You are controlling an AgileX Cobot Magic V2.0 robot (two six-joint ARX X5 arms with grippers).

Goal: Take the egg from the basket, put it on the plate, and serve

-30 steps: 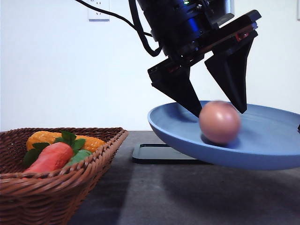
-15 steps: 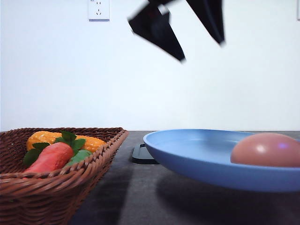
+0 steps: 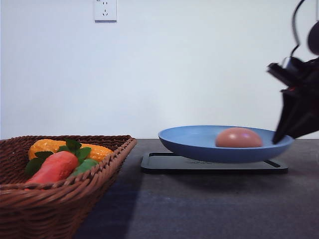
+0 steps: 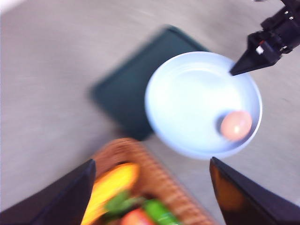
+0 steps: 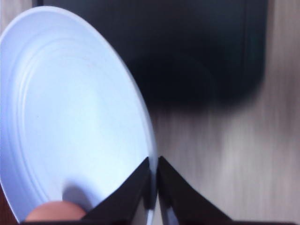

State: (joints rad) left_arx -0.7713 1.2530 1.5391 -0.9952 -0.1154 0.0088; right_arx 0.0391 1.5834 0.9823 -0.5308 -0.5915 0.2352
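Observation:
The reddish-brown egg [image 3: 238,138] lies in the blue plate [image 3: 194,142], toward its right side. My right gripper [image 3: 285,135] is shut on the plate's right rim, and its fingers [image 5: 140,187] pinch that rim in the right wrist view, with the egg [image 5: 54,212] close by. The plate [image 4: 187,98] hangs over a corner of the black tray [image 4: 124,93]; I cannot tell whether it touches. High above, my left gripper [image 4: 151,161] is open and holds nothing. The wicker basket [image 3: 107,167] stands at the front left.
In the basket lie a red-orange carrot with green leaves [image 3: 54,167] and a yellow-orange vegetable [image 3: 47,146]. The flat black tray [image 3: 164,163] sits mid-table under the plate. A white wall with a socket [image 3: 105,10] closes the back.
My left gripper has risen out of the front view after letting the egg go. The plate with the egg has moved away from the camera to over the tray, and the egg has rolled.

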